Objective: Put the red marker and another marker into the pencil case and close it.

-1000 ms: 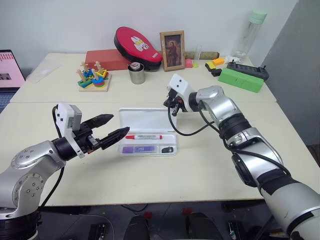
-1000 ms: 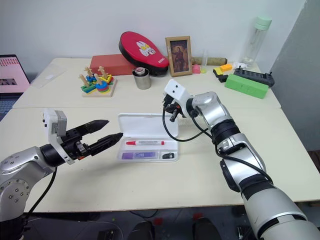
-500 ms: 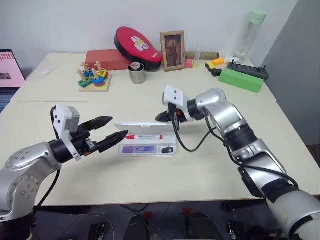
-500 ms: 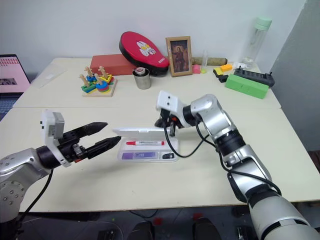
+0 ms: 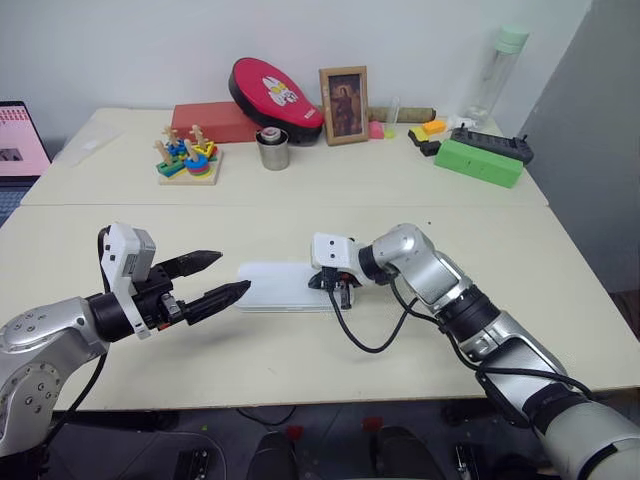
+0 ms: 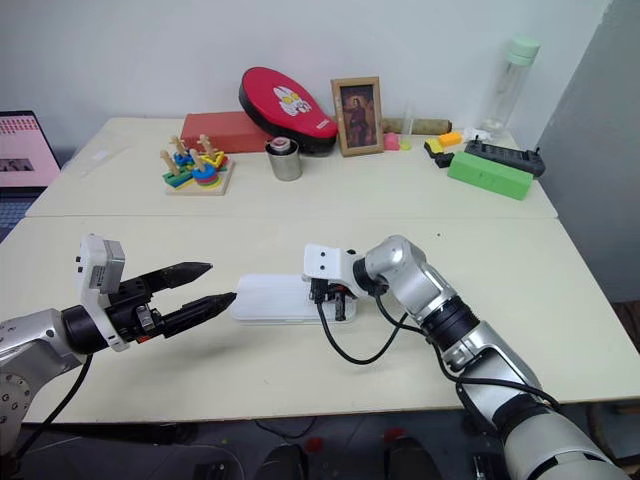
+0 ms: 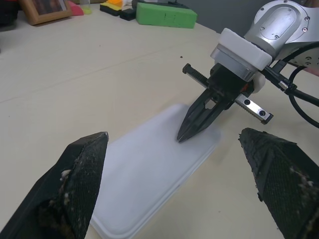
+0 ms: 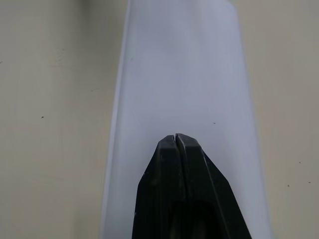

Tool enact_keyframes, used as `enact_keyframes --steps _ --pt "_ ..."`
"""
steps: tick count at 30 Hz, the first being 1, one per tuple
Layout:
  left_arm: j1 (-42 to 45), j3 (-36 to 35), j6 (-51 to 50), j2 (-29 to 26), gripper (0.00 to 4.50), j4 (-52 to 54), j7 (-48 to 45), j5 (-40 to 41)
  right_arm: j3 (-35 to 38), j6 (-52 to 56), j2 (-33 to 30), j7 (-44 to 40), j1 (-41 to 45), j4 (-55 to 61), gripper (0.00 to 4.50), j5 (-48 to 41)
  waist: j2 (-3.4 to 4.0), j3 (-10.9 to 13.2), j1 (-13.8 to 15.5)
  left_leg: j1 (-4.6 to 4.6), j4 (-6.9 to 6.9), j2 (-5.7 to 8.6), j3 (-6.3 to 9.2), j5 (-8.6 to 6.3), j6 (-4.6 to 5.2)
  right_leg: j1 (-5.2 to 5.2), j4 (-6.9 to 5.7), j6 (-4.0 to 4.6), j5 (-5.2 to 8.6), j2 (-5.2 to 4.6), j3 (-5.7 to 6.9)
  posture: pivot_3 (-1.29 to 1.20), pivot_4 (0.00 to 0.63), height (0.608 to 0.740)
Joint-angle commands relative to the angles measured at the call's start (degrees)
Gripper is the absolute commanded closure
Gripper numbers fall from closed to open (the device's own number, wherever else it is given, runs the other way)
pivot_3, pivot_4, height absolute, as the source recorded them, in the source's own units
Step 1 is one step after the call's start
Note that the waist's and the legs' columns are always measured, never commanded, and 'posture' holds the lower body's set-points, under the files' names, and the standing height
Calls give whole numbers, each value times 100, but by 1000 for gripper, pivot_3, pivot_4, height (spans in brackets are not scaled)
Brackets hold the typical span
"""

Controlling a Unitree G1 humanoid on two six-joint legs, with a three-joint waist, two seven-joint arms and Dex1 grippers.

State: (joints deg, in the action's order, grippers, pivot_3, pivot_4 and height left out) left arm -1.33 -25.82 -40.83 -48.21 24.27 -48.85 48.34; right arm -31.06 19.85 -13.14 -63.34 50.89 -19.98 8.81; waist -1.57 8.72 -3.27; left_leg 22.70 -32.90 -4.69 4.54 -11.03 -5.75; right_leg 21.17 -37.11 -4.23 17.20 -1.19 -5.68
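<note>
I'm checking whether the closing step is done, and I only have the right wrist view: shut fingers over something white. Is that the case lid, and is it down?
Observer: Yes. The case lies flat with its lid down; the right gripper has its shut tips on the lid near one end.
Operator: Where's the other gripper?
Observer: The left gripper is open, level with the case's other end and apart from it.
Operator: Any markers left out on the table?
Observer: None that I can see near the case.
</note>
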Motion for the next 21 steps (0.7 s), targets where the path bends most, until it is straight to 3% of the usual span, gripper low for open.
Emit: enact_keyframes --steps 1,7,11,14,21 --pt "201 -26 104 12 0 5 230 -130 47 158 -10 20 -111 9 4494 -30 -1 0 0 -5 0 0 0 0 0 1 1 0 0 0 0 0 150 740" --pt "547 126 231 245 0 -519 725 -557 941 617 56 98 47 317 4494 -783 -1 1 4 2 -4 0 1 2 -2 -3 -2 -2 -1 0 -1 0 150 740" --pt "949 342 686 376 0 -1168 1020 -1199 2068 904 -74 557 5 539 4494 -1469 -7 -2 66 20 -2 3 3 2 -2 0 -2 1 -2 -1 3 0 150 740" --pt "1218 441 917 363 0 -1629 1072 -1517 2513 1239 -299 921 -119 676 4067 -1607 -9 -4 99 20 3 2 3 1 -2 0 3 2 -3 -1 3 0 150 740" --pt "1693 630 1338 179 0 -2649 839 -2052 3189 2045 -921 1450 -735 1439 2518 -1900 -15 -7 137 22 8 3 0 0 -1 4 7 6 0 -1 2 0 150 740"
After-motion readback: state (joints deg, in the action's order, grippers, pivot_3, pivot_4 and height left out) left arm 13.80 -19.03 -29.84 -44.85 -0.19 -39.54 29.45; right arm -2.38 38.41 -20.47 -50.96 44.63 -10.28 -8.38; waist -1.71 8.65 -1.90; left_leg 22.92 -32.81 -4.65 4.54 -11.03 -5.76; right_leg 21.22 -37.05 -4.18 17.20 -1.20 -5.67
